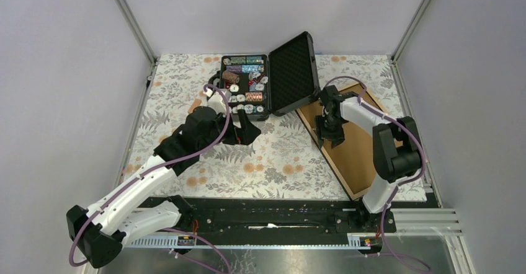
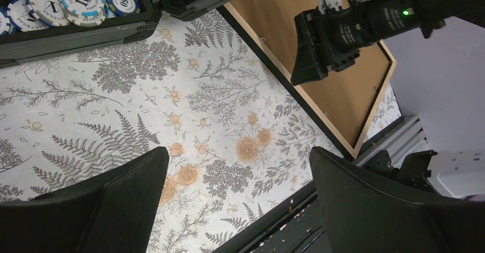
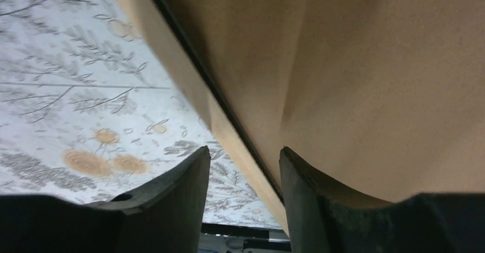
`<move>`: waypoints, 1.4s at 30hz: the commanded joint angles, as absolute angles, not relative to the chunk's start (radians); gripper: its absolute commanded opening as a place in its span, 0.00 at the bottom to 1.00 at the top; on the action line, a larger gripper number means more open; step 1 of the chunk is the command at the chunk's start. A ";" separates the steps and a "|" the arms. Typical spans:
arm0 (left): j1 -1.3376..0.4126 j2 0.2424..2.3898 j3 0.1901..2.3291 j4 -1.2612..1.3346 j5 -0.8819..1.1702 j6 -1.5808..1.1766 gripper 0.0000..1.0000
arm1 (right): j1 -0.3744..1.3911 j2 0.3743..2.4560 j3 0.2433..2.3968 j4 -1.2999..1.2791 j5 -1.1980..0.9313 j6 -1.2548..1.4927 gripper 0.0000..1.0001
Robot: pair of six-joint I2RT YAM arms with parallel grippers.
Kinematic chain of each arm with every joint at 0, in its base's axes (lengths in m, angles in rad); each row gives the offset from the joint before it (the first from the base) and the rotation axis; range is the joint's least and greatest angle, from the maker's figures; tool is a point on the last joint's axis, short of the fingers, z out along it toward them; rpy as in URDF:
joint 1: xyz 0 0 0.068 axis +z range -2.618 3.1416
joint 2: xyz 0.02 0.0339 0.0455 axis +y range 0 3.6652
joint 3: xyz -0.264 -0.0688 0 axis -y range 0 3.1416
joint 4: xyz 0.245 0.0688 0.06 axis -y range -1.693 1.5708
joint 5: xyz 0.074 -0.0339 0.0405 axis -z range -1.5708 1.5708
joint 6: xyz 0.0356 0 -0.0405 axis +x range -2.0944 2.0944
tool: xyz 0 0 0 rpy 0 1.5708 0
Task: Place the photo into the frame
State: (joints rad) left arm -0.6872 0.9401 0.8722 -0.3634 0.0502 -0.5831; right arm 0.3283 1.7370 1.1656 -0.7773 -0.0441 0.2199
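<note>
frame: flat wooden picture frame (image 1: 358,147), brown back up, under right claw (image 1: 327,131) | right claw: fingers narrowly apart astride its left rail | left claw (image 1: 240,128): wide apart, holding nothing | photo: not visible, progress unclear

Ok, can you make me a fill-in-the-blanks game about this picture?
1. The black case with poker chips has its lid ____.
2. The tablecloth is printed with ferns and ____.
3. The right pincer is over the frame's ____ edge.
4. The left pincer holds ____.

Missing words: open; flowers; left; nothing
</note>
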 commanded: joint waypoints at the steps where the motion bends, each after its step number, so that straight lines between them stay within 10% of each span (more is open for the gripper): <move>1: -0.678 0.896 0.851 -0.312 0.088 -0.542 0.99 | 0.330 1.817 1.197 -0.805 -0.067 0.115 0.52; 12: -0.651 0.851 0.830 -0.335 0.087 -0.513 0.99 | 0.347 1.863 1.071 -0.626 -0.035 0.220 0.51; 24: -0.635 0.859 0.828 -0.323 0.100 -0.525 0.99 | 0.355 1.713 0.885 -0.495 0.198 0.377 0.00; 36: -0.630 0.846 0.824 -0.322 0.127 -0.565 0.99 | 0.219 1.885 1.249 -0.501 0.059 0.399 0.00; 42: -0.628 0.825 0.824 -0.345 0.108 -0.557 0.99 | 0.221 1.932 1.293 -0.585 0.025 0.392 0.34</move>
State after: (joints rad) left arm -0.6346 0.8528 0.8238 -0.3649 0.1089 -0.5556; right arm 0.2157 1.9167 1.3010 -0.5426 0.0498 0.3565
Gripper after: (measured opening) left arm 0.987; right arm 0.297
